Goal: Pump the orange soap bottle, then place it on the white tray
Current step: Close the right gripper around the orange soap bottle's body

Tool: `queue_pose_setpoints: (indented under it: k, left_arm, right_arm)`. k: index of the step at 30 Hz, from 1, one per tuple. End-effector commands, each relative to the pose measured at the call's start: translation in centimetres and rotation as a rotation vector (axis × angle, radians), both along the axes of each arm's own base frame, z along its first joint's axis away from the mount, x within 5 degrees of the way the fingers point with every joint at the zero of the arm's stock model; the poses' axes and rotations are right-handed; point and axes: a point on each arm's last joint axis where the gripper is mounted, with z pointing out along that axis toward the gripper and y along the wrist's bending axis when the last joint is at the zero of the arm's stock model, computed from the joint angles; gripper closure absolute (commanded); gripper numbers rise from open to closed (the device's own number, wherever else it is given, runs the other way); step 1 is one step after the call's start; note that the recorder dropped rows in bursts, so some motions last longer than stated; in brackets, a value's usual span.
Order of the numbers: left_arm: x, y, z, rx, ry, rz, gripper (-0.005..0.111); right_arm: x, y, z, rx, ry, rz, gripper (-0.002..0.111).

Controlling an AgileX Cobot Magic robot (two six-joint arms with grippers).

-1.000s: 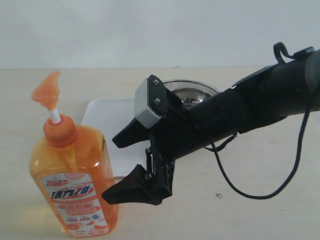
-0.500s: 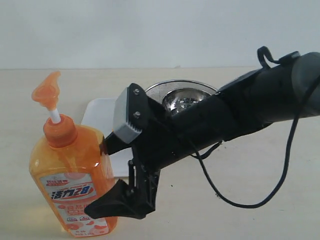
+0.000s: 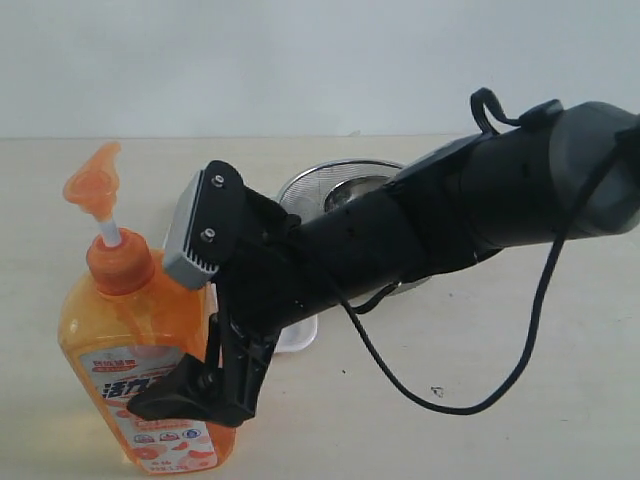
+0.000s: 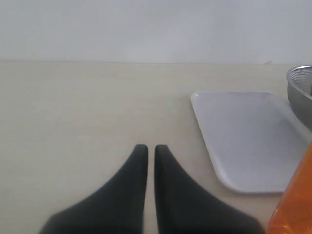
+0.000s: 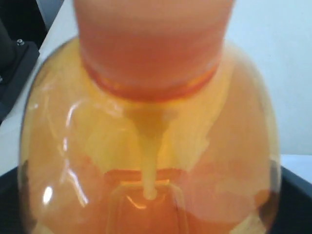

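Note:
The orange soap bottle (image 3: 140,340) stands upright at the front left, pump head (image 3: 92,185) raised on its white stem. My right gripper (image 3: 148,350) is open around the bottle's body: one black finger (image 3: 190,395) crosses the label, the other is hidden behind the bottle. The bottle (image 5: 151,122) fills the right wrist view, with dark fingers (image 5: 9,195) at both sides. The white tray (image 4: 248,141) lies flat behind the bottle; in the exterior view only a corner (image 3: 298,338) shows under the arm. My left gripper (image 4: 151,148) is shut and empty over bare table. An orange bottle edge (image 4: 295,200) shows beside it.
A round steel bowl (image 3: 330,180) stands behind the tray, mostly covered by the right arm; its rim (image 4: 300,87) shows in the left wrist view. A black cable (image 3: 440,400) hangs in a loop below the arm.
My right arm has moved left, bringing its open fingers from beside the bottle to either side of its body. The bottle has not moved.

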Motion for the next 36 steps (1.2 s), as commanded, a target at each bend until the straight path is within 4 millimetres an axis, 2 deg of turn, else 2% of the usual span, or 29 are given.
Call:
queue_pose_setpoints:
  k: [1, 5, 10, 12, 15, 17, 19, 20, 36]
  left_arm:
    - [0.0, 0.0, 0.0, -0.01, -0.007, 0.004, 0.102]
    - [0.0, 0.0, 0.0, -0.01, -0.007, 0.004, 0.102]
    - [0.0, 0.0, 0.0, -0.01, -0.007, 0.004, 0.102]
    - [0.0, 0.0, 0.0, -0.01, -0.007, 0.004, 0.102]
    - [0.0, 0.0, 0.0, -0.01, -0.007, 0.004, 0.102]
    - [0.0, 0.0, 0.0, -0.01, -0.007, 0.004, 0.102]
    - [0.0, 0.0, 0.0, -0.01, -0.007, 0.004, 0.102]
    - [0.0, 0.0, 0.0, -0.01, -0.007, 0.004, 0.102]
    - [0.0, 0.0, 0.0, -0.01, -0.007, 0.004, 0.102]
  right_arm:
    - [0.2, 0.4, 0.8, 0.033, -0.011, 0.006, 0.008]
    - [0.0, 0.4, 0.6, 0.038, 0.01, 0.022, 0.008]
    - [-0.2, 0.8, -0.8, 0.033, 0.109, 0.047, 0.009]
    - [-0.3, 0.8, -1.1, 0.027, 0.15, 0.039, 0.015]
    - [-0.3, 0.8, -1.1, 0.024, 0.176, 0.025, 0.039]
    - [-0.3, 0.8, -1.1, 0.024, 0.178, 0.024, 0.068]
    - [0.0, 0.8, -1.2, 0.013, 0.166, 0.001, 0.102]
    - [0.1, 0.8, -1.3, 0.007, 0.165, -0.017, 0.107]
    - [0.5, 0.7, -1.5, -0.014, 0.136, -0.054, 0.106]
